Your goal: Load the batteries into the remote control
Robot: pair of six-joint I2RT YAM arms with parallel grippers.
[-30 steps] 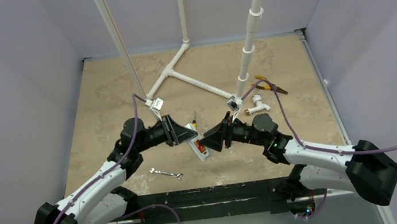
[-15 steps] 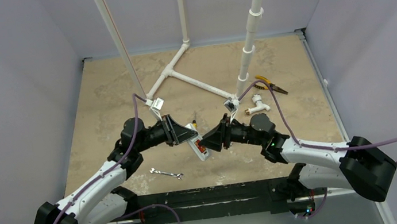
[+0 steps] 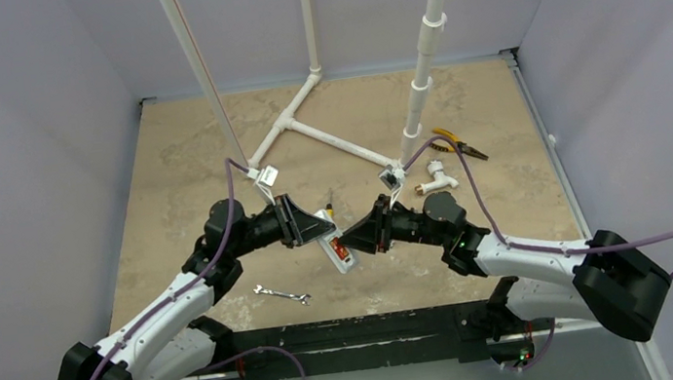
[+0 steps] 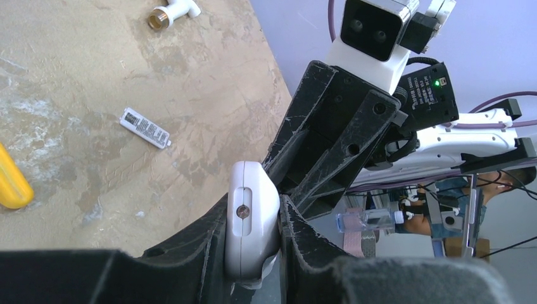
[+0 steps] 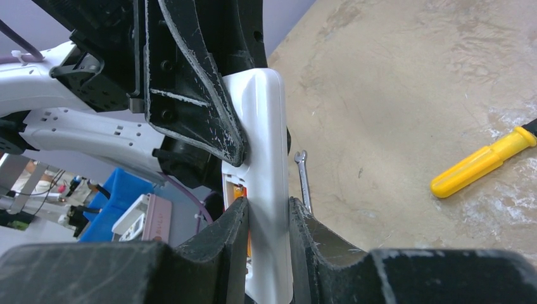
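The white remote control (image 3: 337, 246) hangs tilted above the table's middle, held from both sides. My left gripper (image 3: 311, 228) is shut on one end of it; in the left wrist view the rounded end (image 4: 252, 218) sits pinched between the fingers. My right gripper (image 3: 353, 240) is shut on the other part, its fingers pressed on both flat sides of the remote control (image 5: 266, 158). Orange-red batteries (image 5: 239, 190) show as a sliver inside the open compartment, also as a red patch (image 3: 342, 250) from above.
A silver wrench (image 3: 282, 295) lies near the front edge. A yellow-handled screwdriver (image 5: 481, 163) lies behind the remote. A small white labelled battery lies mid-table; a brass-tipped pipe fitting (image 3: 436, 177), pliers (image 3: 457, 145) and a white pipe frame (image 3: 325, 132) occupy the back.
My right gripper has shifted slightly left and closed its jaws onto the remote control. The left gripper and the remote have stayed put.
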